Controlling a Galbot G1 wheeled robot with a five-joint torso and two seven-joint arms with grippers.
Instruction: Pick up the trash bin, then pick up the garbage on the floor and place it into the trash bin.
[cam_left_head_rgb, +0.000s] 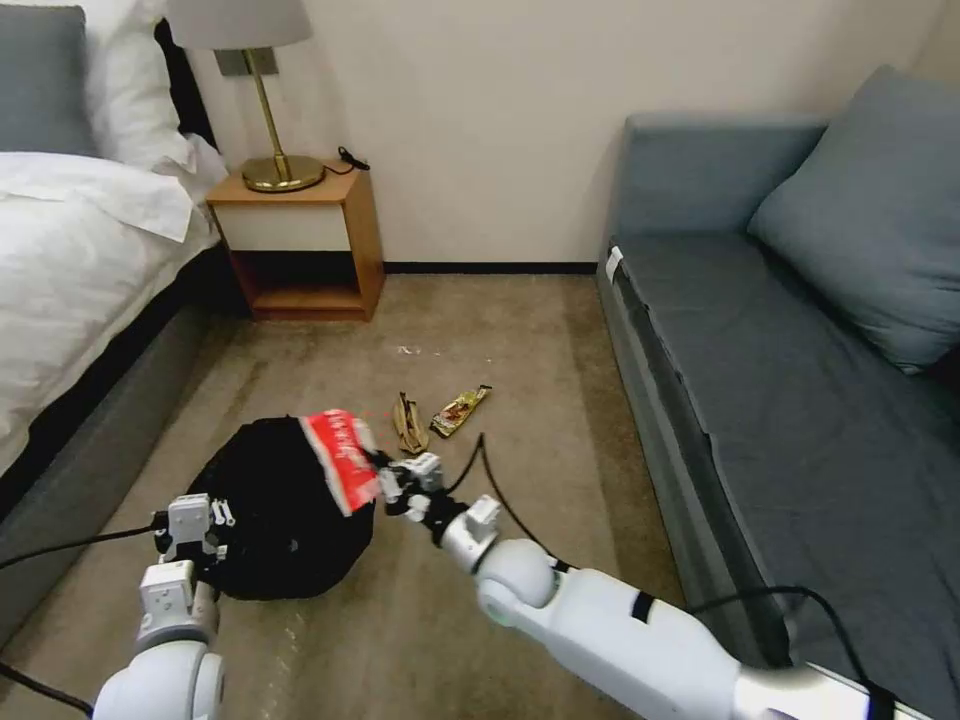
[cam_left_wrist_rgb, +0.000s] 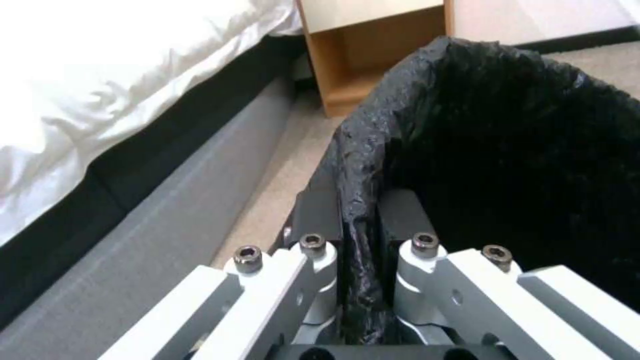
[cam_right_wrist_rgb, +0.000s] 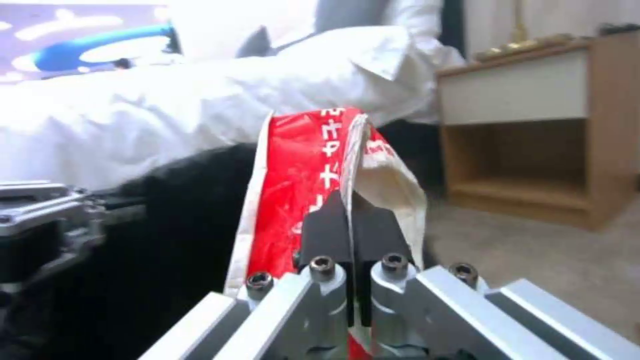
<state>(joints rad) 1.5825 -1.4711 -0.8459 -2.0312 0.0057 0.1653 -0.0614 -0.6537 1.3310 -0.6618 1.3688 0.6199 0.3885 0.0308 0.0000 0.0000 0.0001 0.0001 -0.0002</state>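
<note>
The left end effector is pinched on the rim of the low round black bin with its crinkled black liner, one dark finger outside the liner fold and one inside. The bin sits tilted beside the grey bed base, its mouth turned up toward the wooden nightstand.

The right end effector reaches in from the right, its fingers pressed together on a crumpled red-and-white plastic wrapper — held at the bin's far right rim, over the black opening.

On the beige-brown carpet, beyond the bin, lie a brown banana peel and a gold-brown snack wrapper, just beside each other — well apart from the grey sofa.
</note>
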